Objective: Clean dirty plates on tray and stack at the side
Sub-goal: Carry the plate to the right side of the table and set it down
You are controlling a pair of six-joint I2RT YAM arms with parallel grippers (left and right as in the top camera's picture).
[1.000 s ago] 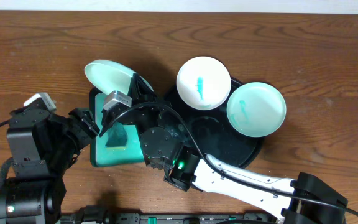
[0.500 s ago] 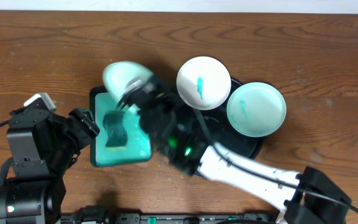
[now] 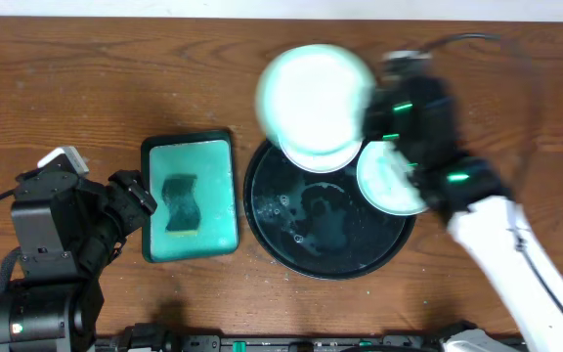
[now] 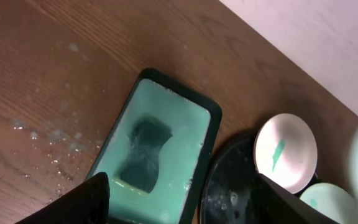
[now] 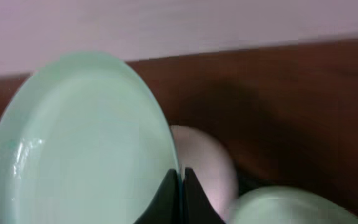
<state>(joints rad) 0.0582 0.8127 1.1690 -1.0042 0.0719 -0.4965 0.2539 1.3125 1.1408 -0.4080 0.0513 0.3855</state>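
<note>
Plate, clean, pinched at its rim by right gripper, over the tray at 12 o'clock. Left gripper stands spread, holding nothing.

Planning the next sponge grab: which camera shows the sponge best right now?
Left wrist: the sponge is closest there, whole and unobstructed, lying in the teal sponge tray. Overhead also shows the whole sponge in its tray, only smaller. Right wrist does not show it at all.
</note>
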